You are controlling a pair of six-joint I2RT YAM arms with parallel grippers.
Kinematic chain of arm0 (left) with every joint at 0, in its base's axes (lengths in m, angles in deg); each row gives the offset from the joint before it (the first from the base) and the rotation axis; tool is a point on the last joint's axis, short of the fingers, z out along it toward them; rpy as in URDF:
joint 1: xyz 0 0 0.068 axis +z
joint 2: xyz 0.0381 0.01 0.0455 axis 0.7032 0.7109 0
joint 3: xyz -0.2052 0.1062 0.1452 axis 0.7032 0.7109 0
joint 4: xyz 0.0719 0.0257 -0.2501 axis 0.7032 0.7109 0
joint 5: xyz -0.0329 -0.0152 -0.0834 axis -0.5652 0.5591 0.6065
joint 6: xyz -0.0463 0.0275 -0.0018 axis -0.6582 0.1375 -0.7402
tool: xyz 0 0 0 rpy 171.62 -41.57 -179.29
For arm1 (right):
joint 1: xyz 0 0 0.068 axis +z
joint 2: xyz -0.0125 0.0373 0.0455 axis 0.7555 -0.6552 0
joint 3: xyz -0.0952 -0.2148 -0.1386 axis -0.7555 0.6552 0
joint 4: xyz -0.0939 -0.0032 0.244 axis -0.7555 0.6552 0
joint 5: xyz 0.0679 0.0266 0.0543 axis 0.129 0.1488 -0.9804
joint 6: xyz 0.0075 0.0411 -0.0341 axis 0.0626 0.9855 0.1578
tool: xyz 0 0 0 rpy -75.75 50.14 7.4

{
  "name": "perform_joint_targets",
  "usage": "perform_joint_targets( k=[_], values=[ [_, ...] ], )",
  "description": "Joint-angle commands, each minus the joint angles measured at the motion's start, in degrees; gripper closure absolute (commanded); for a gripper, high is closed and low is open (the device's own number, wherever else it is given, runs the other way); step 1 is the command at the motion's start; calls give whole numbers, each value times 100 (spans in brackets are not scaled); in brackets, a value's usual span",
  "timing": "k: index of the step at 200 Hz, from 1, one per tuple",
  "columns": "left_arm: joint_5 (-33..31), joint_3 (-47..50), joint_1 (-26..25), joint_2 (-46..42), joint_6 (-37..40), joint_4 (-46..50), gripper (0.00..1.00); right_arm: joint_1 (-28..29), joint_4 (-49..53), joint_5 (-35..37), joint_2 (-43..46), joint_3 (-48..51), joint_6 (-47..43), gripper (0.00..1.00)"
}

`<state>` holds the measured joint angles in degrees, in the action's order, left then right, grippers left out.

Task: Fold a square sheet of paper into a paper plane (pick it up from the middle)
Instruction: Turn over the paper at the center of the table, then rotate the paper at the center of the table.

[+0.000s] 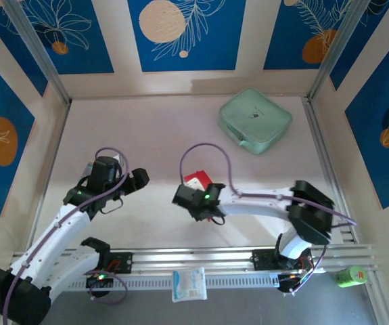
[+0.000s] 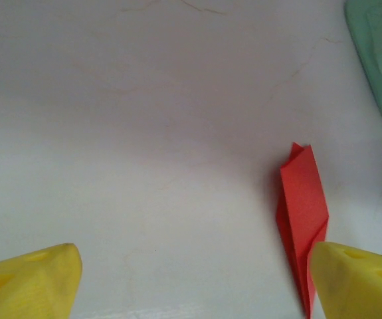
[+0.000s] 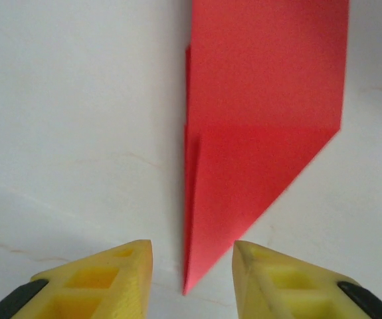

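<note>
Pointing into the parted right tool [image 3: 192, 244] lies the paper plane [image 3: 264, 100].

Blue leaf-patterned walls [image 1: 187, 34], pale table [image 1: 147, 135]

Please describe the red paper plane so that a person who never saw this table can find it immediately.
Start from the pale table with the mint-green case at its far right. Near the middle, just ahead of the right gripper, lies the paper plane. Unlike the rounded green case, it is bright red, flat and folded to a sharp nose.
</note>
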<state>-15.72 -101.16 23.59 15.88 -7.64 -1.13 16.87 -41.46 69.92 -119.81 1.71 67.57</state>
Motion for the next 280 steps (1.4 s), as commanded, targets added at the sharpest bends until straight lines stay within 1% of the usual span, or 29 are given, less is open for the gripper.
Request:
perform_joint_targets(
  k=[1,17,30,39,48,58,68,77,107,123,131,143,149,151,157,183,196,204,219,236,280],
  values=[
    [704,141,71,49,73,-446,16,-595,-1294,-1335,705,601,-9,64],
    [994,204,71,69,-5,-654,21,-1295,-2007,-2256,1062,1214,383,71],
    [1160,265,77,71,-75,-794,29,-1767,-2527,-2874,1292,1670,608,75],
    [1239,301,72,69,-125,-866,35,-1974,-2755,-3060,1427,1884,716,77],
    [1312,374,79,40,-193,-970,39,-2137,-2876,-3160,1499,2030,798,79],
    [1361,469,76,35,-288,-1076,44,-2352,-3008,-3441,1493,2156,820,80],
    [1341,526,76,33,-346,-1102,47,-2541,-3114,-3783,1419,2211,841,81],
    [1315,530,89,34,-331,-1084,47,-2633,-3190,-4037,1303,2214,857,82],
    [902,293,197,23,71,-563,43,-2621,-3502,-4390,877,2180,1048,84],
    [898,170,248,32,315,-417,34,-2620,-3556,-4292,686,2169,1193,84],
    [861,94,269,29,385,-332,28,-2620,-3553,-4181,584,2188,1281,84],
    [711,25,280,25,367,-180,8,-2654,-3445,-4033,403,2195,1433,84],
    [646,6,290,15,361,-115,1,-2661,-3478,-4047,325,2216,1492,85],
    [633,5,291,16,361,-104,0,-2657,-3501,-4064,302,2224,1499,85],
    [609,-4,298,7,359,-82,0,-2647,-3557,-4093,249,2246,1553,87],
    [594,-19,321,22,294,-78,0,-2612,-3525,-3932,174,2298,1852,87],
    [343,-80,356,65,44,200,0,-2620,-3357,-3774,133,2294,2113,87],
    [308,-76,385,85,1,262,0,-2629,-3195,-3673,84,2280,2311,86],
    [428,-20,444,128,-36,176,0,-2622,-3064,-3579,10,2293,2645,87],
    [714,84,461,145,-159,-82,0,-2563,-3199,-3519,-2,2381,3027,87],
    [1171,409,468,1,-293,-532,0,-2208,-3602,-3112,36,2673,4788,86]
  ],
)
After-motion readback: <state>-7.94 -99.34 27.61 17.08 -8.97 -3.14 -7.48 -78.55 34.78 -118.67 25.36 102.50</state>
